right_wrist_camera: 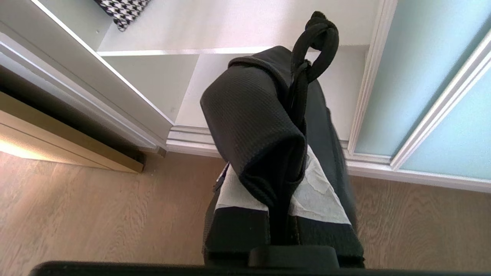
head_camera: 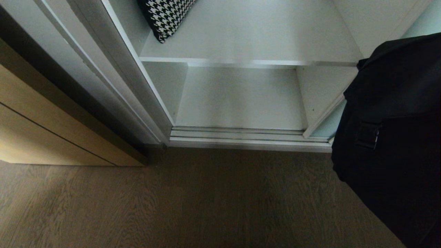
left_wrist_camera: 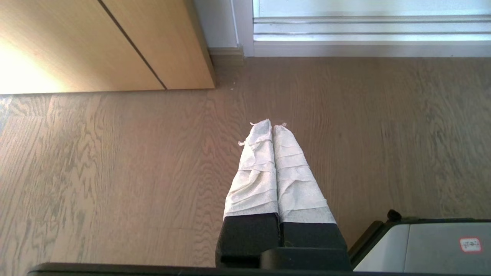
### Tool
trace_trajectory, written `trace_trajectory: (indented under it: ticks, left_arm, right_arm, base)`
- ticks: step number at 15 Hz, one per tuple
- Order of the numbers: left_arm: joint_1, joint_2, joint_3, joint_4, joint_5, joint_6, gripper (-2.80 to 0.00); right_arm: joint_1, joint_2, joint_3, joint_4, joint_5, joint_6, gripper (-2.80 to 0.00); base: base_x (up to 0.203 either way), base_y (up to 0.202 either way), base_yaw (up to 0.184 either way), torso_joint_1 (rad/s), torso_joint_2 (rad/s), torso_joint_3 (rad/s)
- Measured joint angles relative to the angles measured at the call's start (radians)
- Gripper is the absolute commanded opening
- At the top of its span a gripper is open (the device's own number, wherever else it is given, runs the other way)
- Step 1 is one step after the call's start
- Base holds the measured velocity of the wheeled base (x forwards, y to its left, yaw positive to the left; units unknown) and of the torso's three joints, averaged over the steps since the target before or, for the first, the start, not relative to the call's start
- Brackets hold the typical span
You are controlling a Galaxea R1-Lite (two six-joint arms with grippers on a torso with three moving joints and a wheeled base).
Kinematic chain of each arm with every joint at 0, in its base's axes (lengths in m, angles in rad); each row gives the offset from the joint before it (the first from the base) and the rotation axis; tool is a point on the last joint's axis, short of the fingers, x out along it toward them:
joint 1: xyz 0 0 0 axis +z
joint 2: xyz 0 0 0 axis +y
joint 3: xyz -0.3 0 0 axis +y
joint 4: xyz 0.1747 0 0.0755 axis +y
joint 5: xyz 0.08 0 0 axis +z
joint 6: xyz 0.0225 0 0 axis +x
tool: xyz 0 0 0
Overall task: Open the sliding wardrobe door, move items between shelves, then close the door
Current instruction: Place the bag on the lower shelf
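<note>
The black bag [head_camera: 392,134] is seen hanging at the right edge of the head view, clear of the dark wood floor [head_camera: 193,199] and in front of the wardrobe's right side. In the right wrist view a fold of its woven fabric [right_wrist_camera: 257,126] is pinched between the white-wrapped fingers [right_wrist_camera: 318,195] of the right gripper [right_wrist_camera: 282,195], which is closed tight on it; a knotted black strap loop [right_wrist_camera: 318,38] stands up beyond the fold.

Behind the bag, the sliding wardrobe door [right_wrist_camera: 387,76], a pale aqua frosted panel in a thin silver frame, is pushed to the right, so the compartment is left open. Two shelves are exposed: the upper shelf [head_camera: 255,38], with a white front edge, carries a houndstooth cushion [head_camera: 165,15] at its back left and is otherwise bare, and the bottom shelf [head_camera: 241,100] lies just behind the door track [head_camera: 248,136]. The opening is bounded on the left by a grey-white wall [head_camera: 137,79].

A light wood cabinet front [head_camera: 51,124] stands left of the wardrobe.

The left gripper [left_wrist_camera: 273,126] is held low over the floor, well apart from the wardrobe, its wrapped fingers [left_wrist_camera: 255,172] pressed together with nothing between them.
</note>
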Motion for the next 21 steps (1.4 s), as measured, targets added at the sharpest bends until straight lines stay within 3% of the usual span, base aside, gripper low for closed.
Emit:
trace_trajectory:
  ticks: [21]
  left_arm:
    - [0.0, 0.0, 0.0, -0.002, 0.019, -0.023, -2.8]
  right_arm:
    - [0.0, 0.025, 0.036, -0.007, 0.0, 0.011, -2.8]
  base:
    - [0.0, 0.0, 0.0, 0.0, 0.0, 0.0]
